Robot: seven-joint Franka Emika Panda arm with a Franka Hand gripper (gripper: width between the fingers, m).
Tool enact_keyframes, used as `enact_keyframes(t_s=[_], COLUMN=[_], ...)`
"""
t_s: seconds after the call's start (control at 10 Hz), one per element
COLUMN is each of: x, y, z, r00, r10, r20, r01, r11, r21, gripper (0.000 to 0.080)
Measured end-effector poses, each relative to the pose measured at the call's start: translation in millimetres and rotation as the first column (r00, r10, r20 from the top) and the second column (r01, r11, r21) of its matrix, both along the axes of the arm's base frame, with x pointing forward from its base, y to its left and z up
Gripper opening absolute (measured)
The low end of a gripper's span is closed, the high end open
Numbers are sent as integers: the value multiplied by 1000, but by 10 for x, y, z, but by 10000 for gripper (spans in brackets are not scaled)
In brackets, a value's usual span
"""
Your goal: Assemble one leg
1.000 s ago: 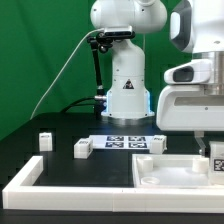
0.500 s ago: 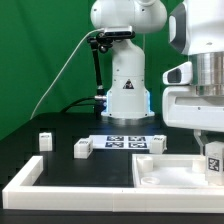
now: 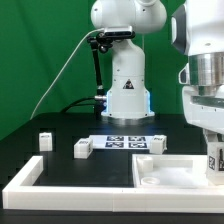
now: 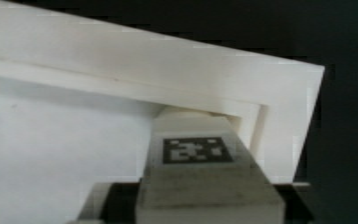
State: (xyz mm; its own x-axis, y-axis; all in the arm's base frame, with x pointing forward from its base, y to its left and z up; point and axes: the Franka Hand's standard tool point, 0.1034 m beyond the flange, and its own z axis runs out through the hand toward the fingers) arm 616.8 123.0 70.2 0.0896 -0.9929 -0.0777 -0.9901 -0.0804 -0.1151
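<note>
Exterior view, nearest: one long white L-shaped bar (image 3: 60, 185) lies along the front edge of the black desk (image 3: 60, 150).
Panel: one large flat white square panel (image 3: 165, 170) with a raised rim sits just behind the bar, toward the exterior view's right.
Hand: the hand (image 3: 214, 150) hangs at the exterior view's right edge, over the panel's near right corner; its fingers are largely cut off by the frame.
Leg in hand: one leg (image 3: 213, 160) with a square tag on its side stands upright below the hand, its foot low over the panel.
Wrist view: the same leg (image 4: 206, 160) runs out from between the two dark fingers (image 4: 123, 197), which press on its sides, narrowly parted to its width; its far end is at the panel's (image 4: 69, 130) rimmed corner.
Loose legs: three more, one at the marker board's right end and two well apart from the hand, toward the exterior view's left.
Marker board: one (image 3: 133, 142), flat on the desk behind the panel.
Farthest: the arm's white base (image 3: 127, 85) against a green backdrop.
</note>
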Motion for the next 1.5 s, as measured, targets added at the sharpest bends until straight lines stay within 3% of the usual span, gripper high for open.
enact_keyframes(t_s=[0.3,0.4,0.5,0.6,0.7,0.9,1.1,1.3,1.5], x=[2,0,3,20,28,5,11,47,74], y=[16,19,16,11,17,75,92,89,82], z=[-5,-9,-11,-8,-1,11,21,24,24], r00=[987,989,997,1000,1000,963,837,702,498], r10=[-161,-145,-83,-22,-6,270,547,712,865], r20=[-15,-14,-7,1,5,-5,-12,-31,-59], r01=[161,145,83,22,6,-270,-546,-712,-864], r11=[986,989,996,1000,1000,963,835,698,489], r21=[35,34,28,21,20,-21,-66,-82,-123], gripper=[291,469,586,586,637,646,648,648,648])
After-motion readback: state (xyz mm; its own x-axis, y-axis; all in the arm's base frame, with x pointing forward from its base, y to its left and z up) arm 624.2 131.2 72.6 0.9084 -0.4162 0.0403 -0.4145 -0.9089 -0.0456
